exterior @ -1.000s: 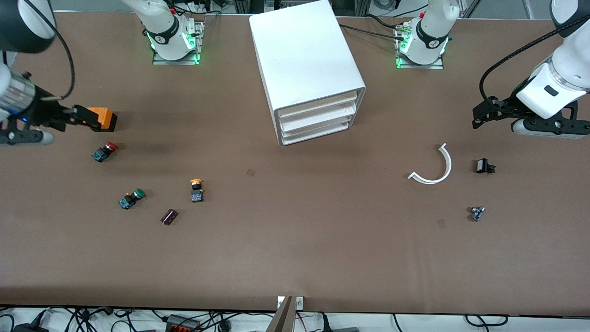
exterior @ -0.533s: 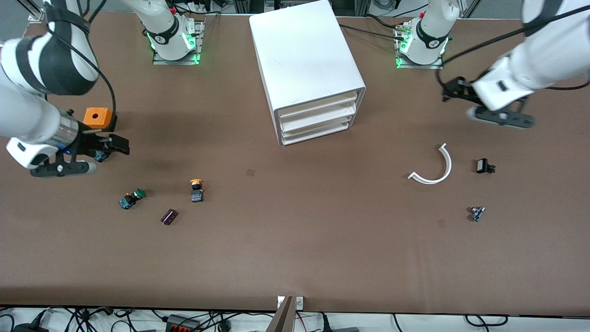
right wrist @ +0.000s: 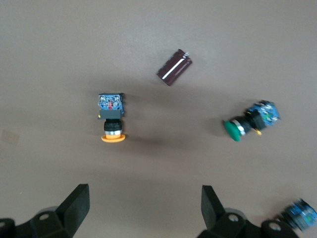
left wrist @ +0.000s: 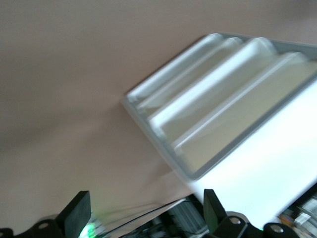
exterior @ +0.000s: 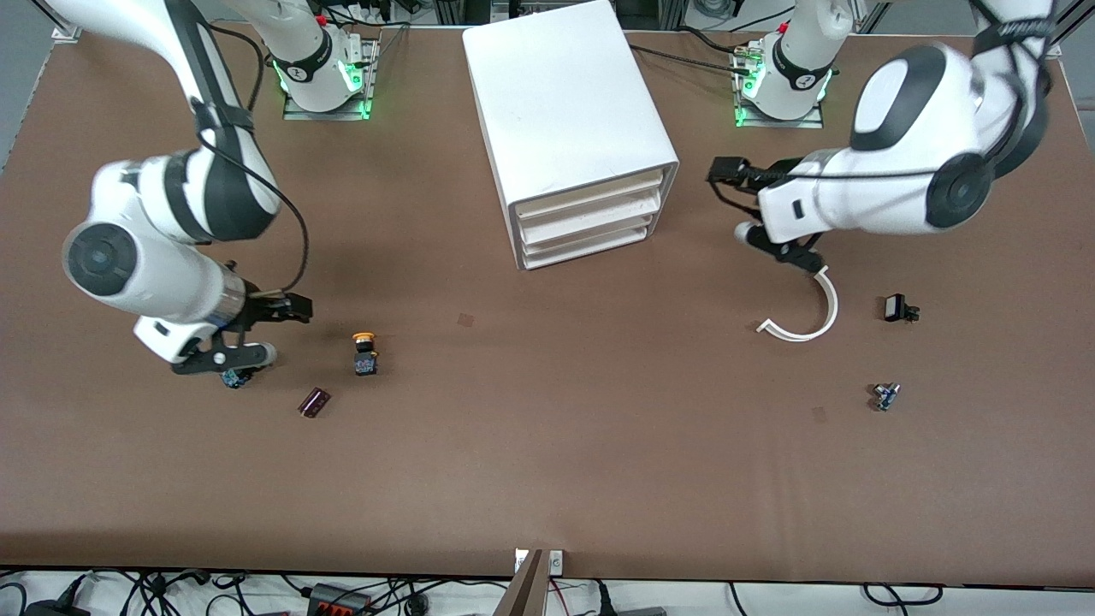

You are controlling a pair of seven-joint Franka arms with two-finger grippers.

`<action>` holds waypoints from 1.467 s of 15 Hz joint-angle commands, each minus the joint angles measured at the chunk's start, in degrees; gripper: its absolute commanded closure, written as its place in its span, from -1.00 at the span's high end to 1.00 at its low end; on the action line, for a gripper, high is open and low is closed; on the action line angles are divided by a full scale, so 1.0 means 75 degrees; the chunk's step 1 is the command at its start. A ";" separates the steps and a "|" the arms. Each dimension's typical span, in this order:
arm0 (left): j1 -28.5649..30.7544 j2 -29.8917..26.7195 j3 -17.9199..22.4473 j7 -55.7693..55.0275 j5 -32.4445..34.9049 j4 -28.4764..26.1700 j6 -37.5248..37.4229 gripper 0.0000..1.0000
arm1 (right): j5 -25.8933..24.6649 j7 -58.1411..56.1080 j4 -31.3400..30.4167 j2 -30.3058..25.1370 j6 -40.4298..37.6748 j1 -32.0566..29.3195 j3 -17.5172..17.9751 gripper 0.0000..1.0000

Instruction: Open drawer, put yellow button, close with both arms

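Observation:
The white cabinet (exterior: 565,111) stands at the table's middle, farther from the front camera, with all three fronts shut; the drawer (exterior: 590,192) is the uppermost. It also shows in the left wrist view (left wrist: 237,109). The yellow button (exterior: 365,351) lies on its side toward the right arm's end, and shows in the right wrist view (right wrist: 111,119). My right gripper (exterior: 291,310) is open and empty, above the table between the green button and the yellow button (right wrist: 143,196). My left gripper (exterior: 723,175) is open and empty, in the air beside the cabinet's front (left wrist: 144,201).
A green button (right wrist: 247,121) lies mostly under the right hand. A maroon cylinder (exterior: 314,401) lies nearer the front camera than the yellow button. A white curved strip (exterior: 808,312), a small black part (exterior: 896,308) and a small blue part (exterior: 885,395) lie toward the left arm's end.
The right gripper swung from beside the orange box to near the yellow button. The left gripper swung from the table's end toward the cabinet. The right arm now hides the orange box and red button.

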 commanded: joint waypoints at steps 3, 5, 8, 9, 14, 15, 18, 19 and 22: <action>0.0007 0.0812 -0.0148 0.1447 -0.1510 -0.0007 0.0604 1.00 | 0.0113 0.0080 0.0210 0.0643 0.0762 0.0343 -0.0010 1.00; 0.0007 0.0907 -0.0148 0.2523 -0.2085 -0.0228 0.0767 1.00 | 0.0102 0.0080 0.0210 0.0912 0.1148 0.0460 -0.0010 1.00; 0.0077 0.0930 -0.0148 0.4024 -0.3209 -0.1058 0.1166 1.00 | 0.0102 0.0080 0.0373 0.1486 0.1548 0.0542 -0.0010 1.00; 0.0089 0.0965 -0.0148 0.4400 -0.3549 -0.1293 0.1225 0.96 | 0.0102 0.0080 0.0456 0.1662 0.1560 0.0554 -0.0010 1.00; 0.0101 0.1446 -0.0148 0.5645 -0.4185 -0.1507 0.1109 0.45 | 0.0381 0.0126 0.0632 0.2179 0.1688 0.0542 0.0002 1.00; 0.0089 0.1446 -0.0148 0.5646 -0.4197 -0.1530 0.0969 0.41 | 0.0580 0.0127 0.0632 0.2214 0.1736 0.0554 0.0002 1.00; -0.0004 0.1446 -0.0160 0.5925 -0.4197 -0.1693 0.0850 0.31 | 0.0582 0.0103 0.0632 0.2366 0.1841 0.0624 0.0002 1.00; -0.0051 0.1481 -0.0172 0.6194 -0.4197 -0.1717 0.0862 0.25 | 0.0582 0.0103 0.0632 0.2390 0.1853 0.0636 0.0002 1.00; -0.0133 0.1598 -0.0218 0.6489 -0.4197 -0.1834 0.0885 0.03 | 0.0594 0.0115 0.0632 0.2437 0.1853 0.0636 0.0002 0.81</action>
